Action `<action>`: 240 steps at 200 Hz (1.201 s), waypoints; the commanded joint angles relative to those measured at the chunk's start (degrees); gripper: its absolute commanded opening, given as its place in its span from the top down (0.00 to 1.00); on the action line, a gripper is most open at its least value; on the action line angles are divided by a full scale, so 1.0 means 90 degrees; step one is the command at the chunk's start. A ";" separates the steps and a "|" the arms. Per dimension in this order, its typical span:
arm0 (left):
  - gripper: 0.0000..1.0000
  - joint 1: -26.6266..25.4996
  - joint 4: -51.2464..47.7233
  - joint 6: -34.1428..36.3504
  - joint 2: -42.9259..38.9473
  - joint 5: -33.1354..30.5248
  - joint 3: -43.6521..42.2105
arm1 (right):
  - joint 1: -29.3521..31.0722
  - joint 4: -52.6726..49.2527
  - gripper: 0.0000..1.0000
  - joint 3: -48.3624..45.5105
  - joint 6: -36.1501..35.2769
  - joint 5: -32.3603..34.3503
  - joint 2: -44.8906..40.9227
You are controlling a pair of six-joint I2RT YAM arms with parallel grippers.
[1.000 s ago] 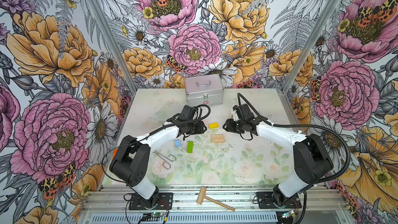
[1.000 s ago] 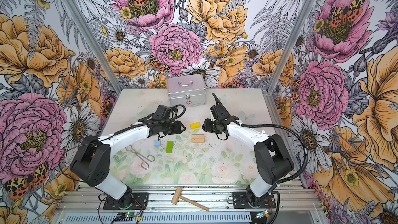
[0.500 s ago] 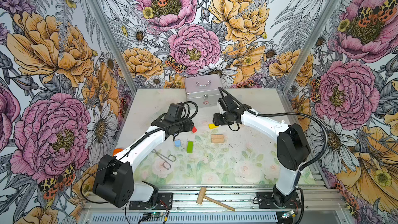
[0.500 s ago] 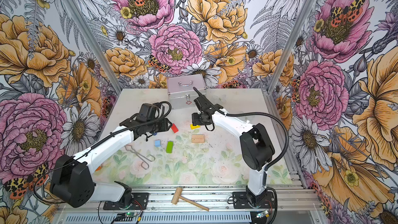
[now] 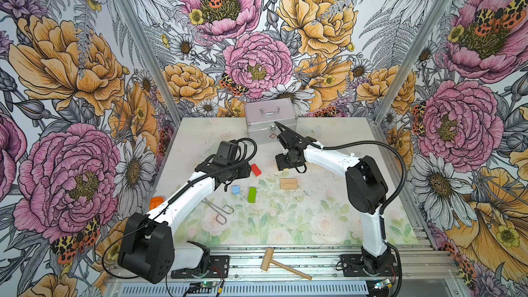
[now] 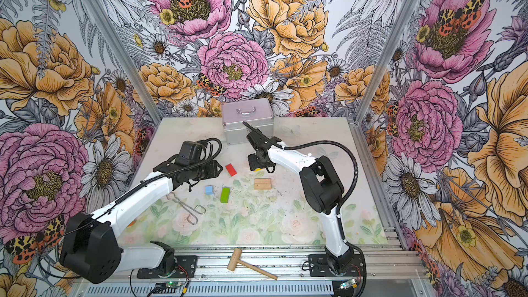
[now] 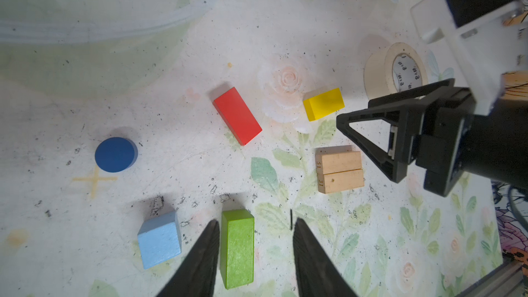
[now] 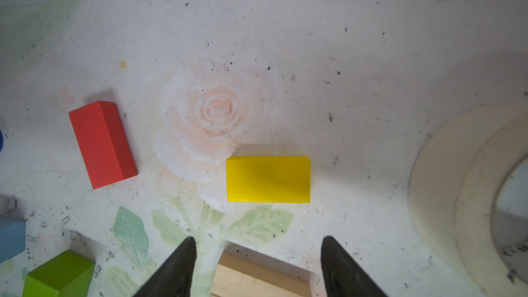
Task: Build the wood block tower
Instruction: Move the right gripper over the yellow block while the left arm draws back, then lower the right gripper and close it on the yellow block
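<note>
Loose wood blocks lie on the mat; no tower stands. Two tan bars (image 5: 288,183) lie side by side, with a green bar (image 5: 251,194) and a light blue cube (image 5: 235,190) to their left. The red bar (image 5: 256,169) lies just off my left gripper (image 5: 246,170), which hangs open and empty; in the left wrist view the green bar (image 7: 237,248) shows far below between its fingers. The dark blue cylinder (image 7: 115,154) shows only in the wrist views. My right gripper (image 5: 281,165) stands open over the yellow bar (image 8: 268,179), fingers (image 8: 183,264) apart above the tan bars (image 8: 257,278).
A silver metal case (image 5: 270,122) stands at the back. A roll of masking tape (image 7: 394,70) sits beside the yellow bar, under the right arm. Metal tongs (image 5: 218,210) and an orange object (image 5: 156,202) lie left; a wooden mallet (image 5: 283,264) rests on the front rail.
The left gripper has drawn back to the left, uncovering the red bar on the mat. The right gripper has swung left over the yellow bar and opened wider.
</note>
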 commanded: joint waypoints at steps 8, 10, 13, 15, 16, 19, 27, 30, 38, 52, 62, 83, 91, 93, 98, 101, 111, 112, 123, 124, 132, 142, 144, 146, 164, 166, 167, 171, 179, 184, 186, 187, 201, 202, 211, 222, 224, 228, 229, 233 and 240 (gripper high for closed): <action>0.56 0.0086 0.0089 0.0148 -0.0103 -0.0052 -0.0089 | 0.0053 -0.0071 0.29 0.0503 -0.0226 0.0060 0.0379; 0.56 0.0088 0.0090 0.0148 -0.0107 -0.0054 -0.0089 | 0.0047 -0.0074 0.29 0.0513 -0.0236 0.0056 0.0401; 0.56 0.0088 0.0090 0.0156 -0.0107 -0.0045 -0.0089 | 0.0044 -0.0071 0.29 0.0541 -0.0246 0.0051 0.0435; 0.56 0.0087 0.0092 0.0160 -0.0108 -0.0040 -0.0089 | 0.0040 -0.0071 0.29 0.0557 -0.0250 0.0053 0.0456; 0.56 0.0086 0.0091 0.0159 -0.0108 -0.0036 -0.0089 | 0.0040 -0.0076 0.29 0.0566 -0.0254 0.0057 0.0473; 0.56 0.0081 0.0086 0.0158 -0.0108 -0.0037 -0.0089 | 0.0045 -0.0077 0.29 0.0591 -0.0266 0.0060 0.0492; 0.56 0.0096 0.0092 0.0158 -0.0108 -0.0034 -0.0089 | 0.0040 -0.0081 0.28 0.0637 -0.0299 0.0086 0.0566; 0.56 0.0098 0.0090 0.0158 -0.0117 -0.0034 -0.0089 | 0.0042 -0.0081 0.28 0.0660 -0.0311 0.0097 0.0594; 0.56 0.0103 0.0083 0.0168 -0.0118 -0.0033 -0.0095 | 0.0040 -0.0098 0.28 0.0694 -0.0347 0.0121 0.0651; 0.56 0.0107 0.0106 0.0168 -0.0127 -0.0030 -0.0109 | 0.0041 -0.0121 0.28 0.0788 -0.0421 0.0129 0.0774; 0.56 0.0107 0.0135 0.0168 -0.0145 -0.0031 -0.0128 | 0.0046 -0.0140 0.28 0.0843 -0.0449 0.0144 0.0852; 0.56 0.0105 0.0177 0.0176 -0.0185 -0.0031 -0.0157 | 0.0044 -0.0186 0.27 0.0950 -0.0475 0.0232 0.0981; 0.56 0.0106 0.0182 0.0178 -0.0195 -0.0036 -0.0162 | 0.0043 -0.0194 0.27 0.0973 -0.0479 0.0268 0.1018; 0.56 0.0106 0.0184 0.0175 -0.0196 -0.0040 -0.0166 | 0.0045 -0.0190 0.27 0.0985 -0.0479 0.0278 0.1029; 0.56 0.0106 0.0181 0.0178 -0.0201 -0.0032 -0.0167 | 0.0045 -0.0191 0.27 0.0994 -0.0482 0.0299 0.1044; 0.56 0.0119 0.0185 0.0177 -0.0202 -0.0035 -0.0167 | 0.0036 -0.0189 0.27 0.1003 -0.0482 0.0310 0.1053; 0.56 0.0113 0.0191 0.0177 -0.0207 -0.0028 -0.0176 | 0.0030 -0.0188 0.27 0.1026 -0.0473 0.0360 0.1085; 0.56 0.0114 0.0194 0.0178 -0.0206 -0.0025 -0.0177 | 0.0030 -0.0188 0.27 0.1025 -0.0473 0.0361 0.1090; 0.56 0.0115 0.0190 0.0177 -0.0206 -0.0026 -0.0176 | 0.0020 -0.0201 0.27 0.1053 -0.0477 0.0373 0.1123; 0.56 0.0115 0.0189 0.0177 -0.0201 -0.0029 -0.0177 | 0.0020 -0.0199 0.27 0.1048 -0.0480 0.0378 0.1128; 0.56 0.0120 0.0192 0.0177 -0.0196 -0.0022 -0.0172 | 0.0019 -0.0208 0.27 0.1076 -0.0476 0.0381 0.1160; 0.56 0.0115 0.0192 0.0187 -0.0187 -0.0021 -0.0176 | 0.0006 -0.0232 0.26 0.1102 -0.0478 0.0404 0.1199; 0.56 0.0118 0.0191 0.0187 -0.0186 -0.0022 -0.0177 | 0.0002 -0.0236 0.27 0.1110 -0.0482 0.0413 0.1209; 0.56 0.0116 0.0196 0.0188 -0.0186 -0.0022 -0.0174 | 0.0003 -0.0244 0.26 0.1112 -0.0475 0.0427 0.1218; 0.56 0.0127 0.0207 0.0192 -0.0186 -0.0012 -0.0184 | -0.0009 -0.0266 0.26 0.1141 -0.0478 0.0434 0.1265; 0.56 0.0126 0.0202 0.0189 -0.0186 -0.0012 -0.0186 | -0.0010 -0.0266 0.26 0.1137 -0.0482 0.0432 0.1269; 0.56 0.0130 0.0205 0.0178 -0.0186 -0.0012 -0.0186 | -0.0005 -0.0266 0.26 0.1134 -0.0477 0.0432 0.1270; 0.56 0.0126 0.0213 0.0187 -0.0186 -0.0012 -0.0187 | -0.0004 -0.0266 0.27 0.1143 -0.0483 0.0432 0.1271; 0.56 0.0130 0.0214 0.0187 -0.0186 -0.0017 -0.0187 | -0.0007 -0.0266 0.27 0.1148 -0.0475 0.0431 0.1304; 0.56 0.0125 0.0217 0.0185 -0.0186 -0.0014 -0.0187 | -0.0009 -0.0266 0.27 0.1156 -0.0479 0.0441 0.1318; 0.56 0.0125 0.0217 0.0180 -0.0186 -0.0013 -0.0187 | -0.0002 -0.0269 0.26 0.1153 -0.0480 0.0444 0.1321; 0.56 0.0125 0.0217 0.0184 -0.0186 -0.0012 -0.0187 | -0.0006 -0.0268 0.26 0.1152 -0.0476 0.0443 0.1320; 0.56 0.0130 0.0224 0.0180 -0.0186 -0.0012 -0.0187 | -0.0010 -0.0266 0.26 0.1156 -0.0475 0.0441 0.1346; 0.56 0.0128 0.0215 0.0184 -0.0186 -0.0012 -0.0187 | -0.0010 -0.0266 0.26 0.1159 -0.0474 0.0441 0.1347; 0.56 0.0123 0.0218 0.0175 -0.0186 -0.0012 -0.0187 | -0.0005 -0.0266 0.26 0.1162 -0.0481 0.0443 0.1368; 0.56 0.0120 0.0220 0.0183 -0.0185 -0.0012 -0.0187 | -0.0005 -0.0266 0.26 0.1161 -0.0481 0.0458 0.1378; 0.56 0.0124 0.0218 0.0189 -0.0186 -0.0012 -0.0187 | -0.0008 -0.0266 0.27 0.1161 -0.0482 0.0463 0.1380; 0.56 0.0134 0.0217 0.0188 -0.0186 -0.0012 -0.0187 | -0.0009 -0.0266 0.26 0.1164 -0.0486 0.0462 0.1387; 0.56 0.0129 0.0217 0.0188 -0.0186 -0.0012 -0.0187 | -0.0009 -0.0266 0.26 0.1163 -0.0489 0.0466 0.1387; 0.56 0.0138 0.0225 0.0188 -0.0195 -0.0012 -0.0185 | -0.0013 -0.0266 0.26 0.1161 -0.0486 0.0480 0.1397; 0.56 0.0134 0.0217 0.0178 -0.0196 -0.0003 -0.0187 | -0.0014 -0.0271 0.26 0.1164 -0.0492 0.0495 0.1407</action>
